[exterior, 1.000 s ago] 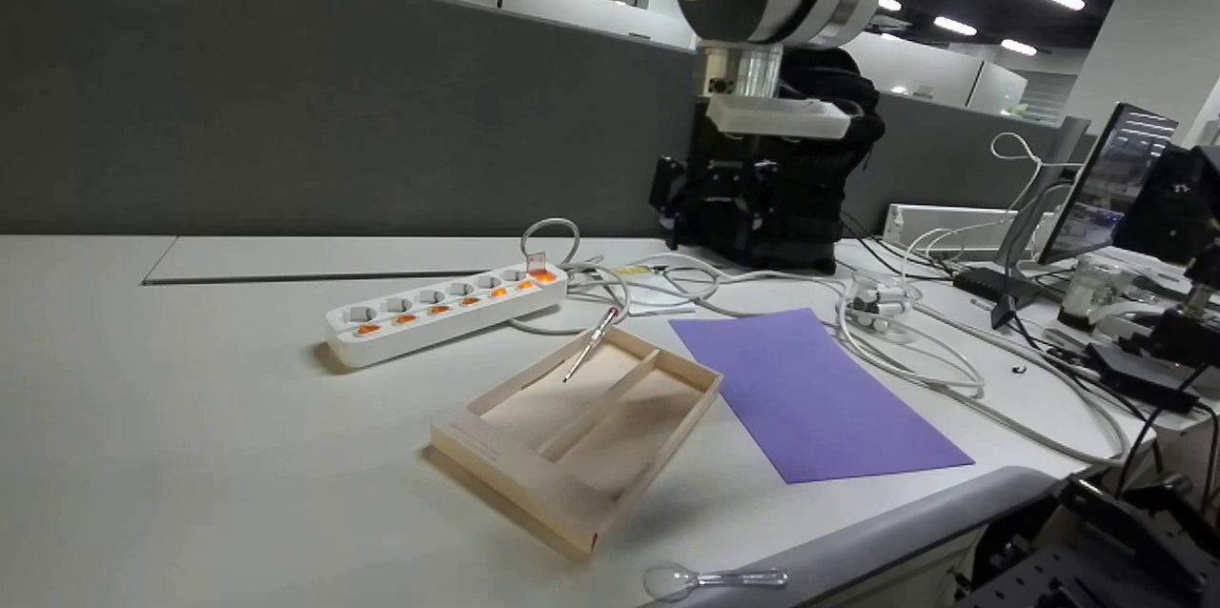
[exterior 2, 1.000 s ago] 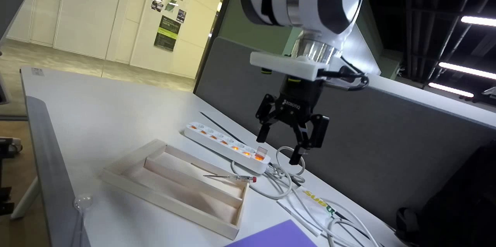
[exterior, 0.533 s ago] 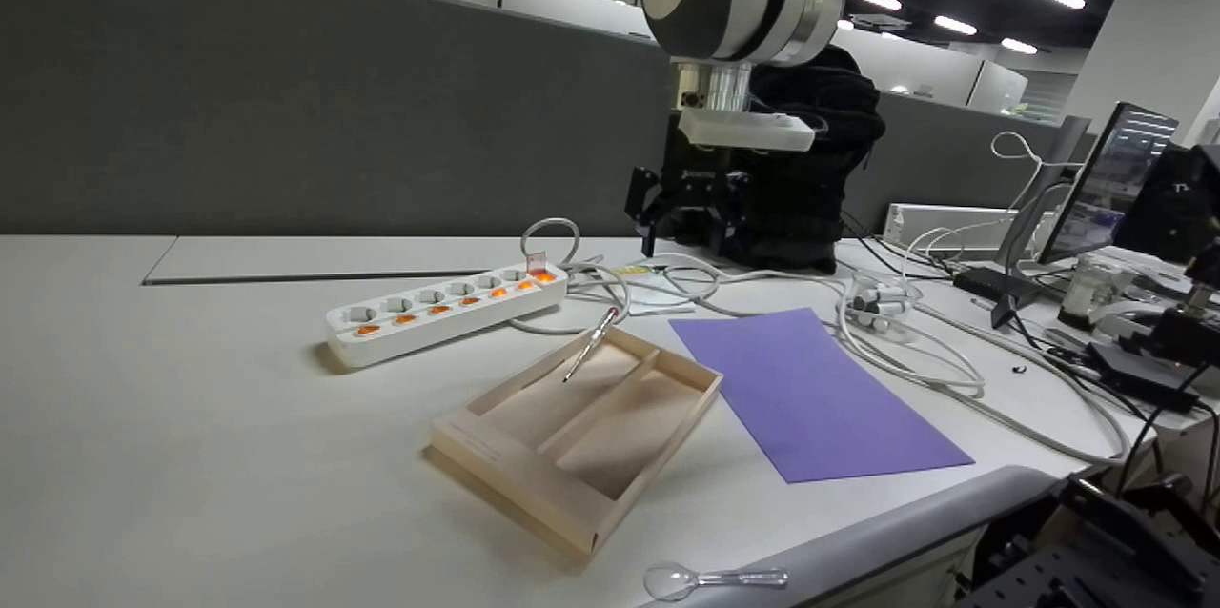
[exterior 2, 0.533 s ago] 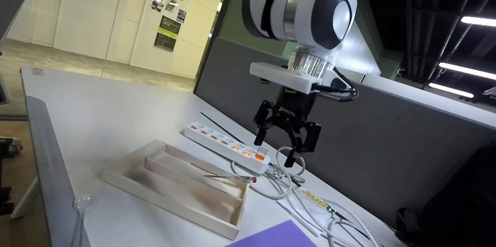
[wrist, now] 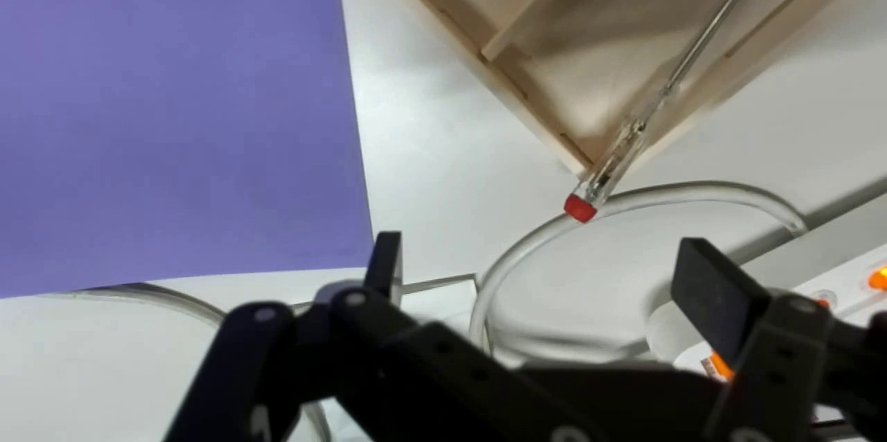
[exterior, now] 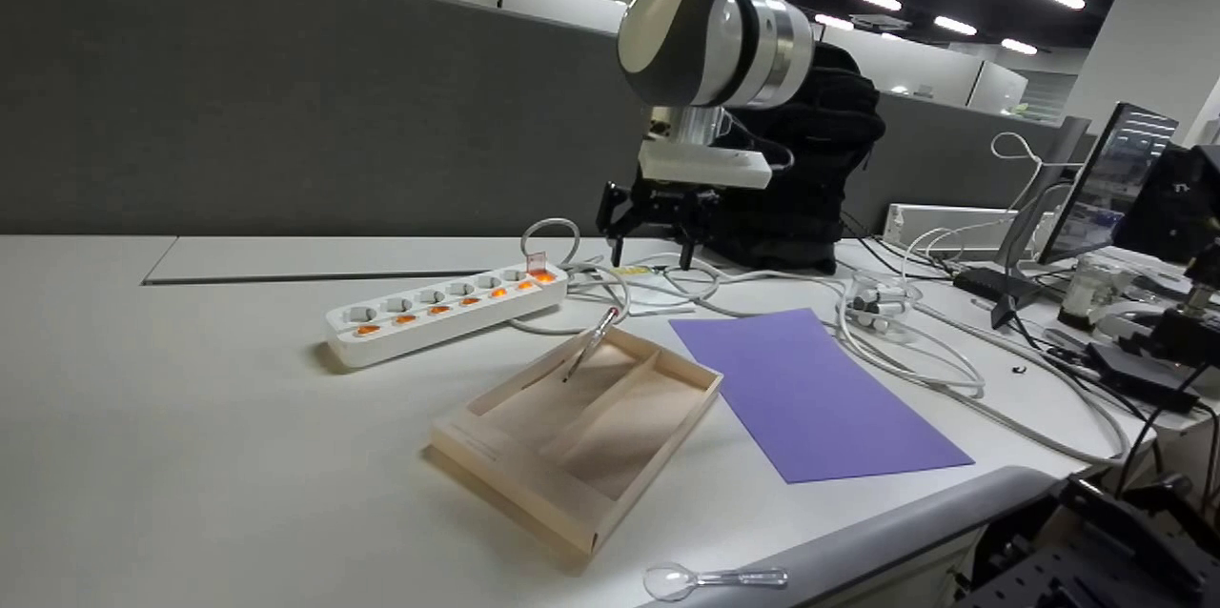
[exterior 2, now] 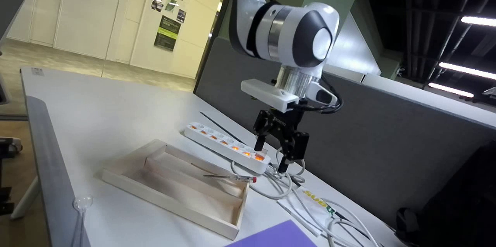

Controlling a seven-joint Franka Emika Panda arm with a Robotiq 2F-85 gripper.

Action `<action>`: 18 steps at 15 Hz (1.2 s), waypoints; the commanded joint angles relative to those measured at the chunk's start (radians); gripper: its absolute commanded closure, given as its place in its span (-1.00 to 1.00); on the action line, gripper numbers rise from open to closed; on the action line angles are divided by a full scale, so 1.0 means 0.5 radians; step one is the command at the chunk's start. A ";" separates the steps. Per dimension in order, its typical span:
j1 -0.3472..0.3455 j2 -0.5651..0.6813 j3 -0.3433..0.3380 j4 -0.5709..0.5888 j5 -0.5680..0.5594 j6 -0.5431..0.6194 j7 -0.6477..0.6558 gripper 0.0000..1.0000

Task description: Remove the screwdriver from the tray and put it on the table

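A thin screwdriver (exterior: 591,344) with a clear handle and red end cap leans in the pale beige tray (exterior: 515,479). It also shows in an exterior view (exterior 2: 229,177) and in the wrist view (wrist: 627,144). Its tip lies in one compartment, and its handle rests over the rim corner, with the red cap outside. The tray stands on the white-grey table (exterior: 210,465). My gripper (exterior 2: 271,157) is open and empty, above the cables beyond the handle end. In the wrist view the red cap shows ahead of the open fingers (wrist: 540,248), roughly midway between them.
A white power strip (exterior: 443,317) with lit orange switches lies beside the tray, its grey-white cable (wrist: 693,192) looping under the handle end. A purple mat (exterior: 820,394) lies on the tray's other side. A clear spoon (exterior: 715,579) lies at the table edge. A black backpack (exterior: 801,160) stands behind.
My gripper has come down and moved toward the power strip's cable end and the screwdriver handle, staying open. The screwdriver and tray have not moved.
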 commanded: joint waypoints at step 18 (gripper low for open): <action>0.320 0.485 -0.153 0.342 0.186 0.090 0.347 0.63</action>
